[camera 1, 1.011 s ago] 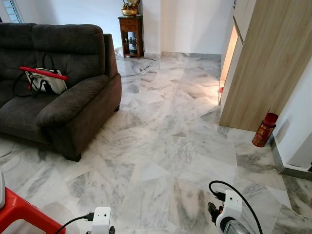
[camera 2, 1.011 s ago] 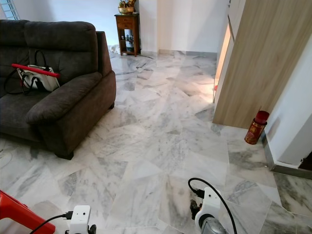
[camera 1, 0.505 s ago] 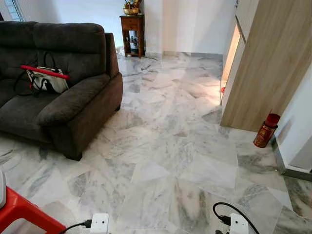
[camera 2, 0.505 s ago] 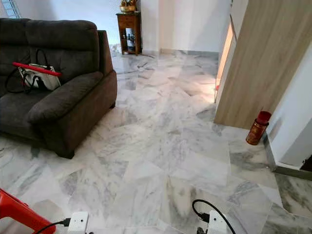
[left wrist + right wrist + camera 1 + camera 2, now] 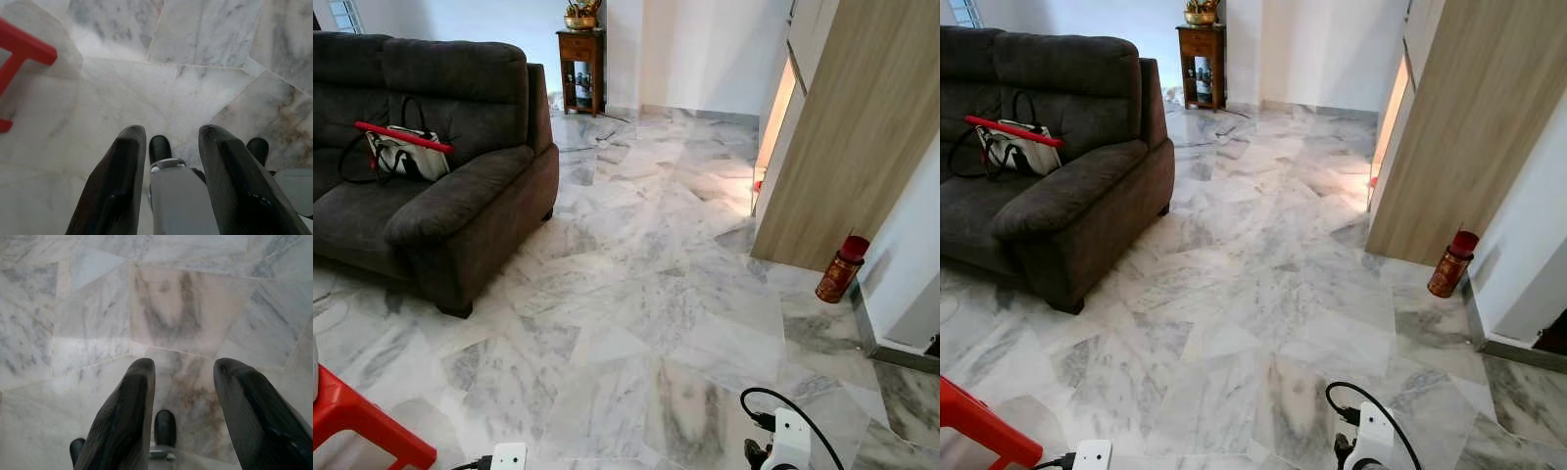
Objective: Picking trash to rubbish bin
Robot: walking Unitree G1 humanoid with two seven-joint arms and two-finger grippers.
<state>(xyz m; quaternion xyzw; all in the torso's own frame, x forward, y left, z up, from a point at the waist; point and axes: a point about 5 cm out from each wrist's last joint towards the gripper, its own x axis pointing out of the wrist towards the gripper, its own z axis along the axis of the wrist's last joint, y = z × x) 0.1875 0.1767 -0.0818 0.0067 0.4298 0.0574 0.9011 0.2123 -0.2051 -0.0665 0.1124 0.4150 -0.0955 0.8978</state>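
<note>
— Left arm, status?
— Hangs low; white wrist housing [image 5: 509, 457] with a black cable. Left gripper [image 5: 168, 147] points down, its two black fingers [image 5: 122, 181] parted with a clear gap, nothing held.

— Right arm, status?
— Also low; white wrist housing [image 5: 791, 439], black cable [image 5: 773, 399] looped above it. Right gripper [image 5: 183, 382] points down, black fingers [image 5: 127, 416] spread apart, empty. The robot's dark feet [image 5: 165, 427] show beneath.

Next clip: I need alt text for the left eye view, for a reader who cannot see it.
A wide marble floor stretches ahead, with a dark grey sofa on the left holding a white handbag. A red canister stands by a wooden partition on the right, and a red stool shows at bottom left.
</note>
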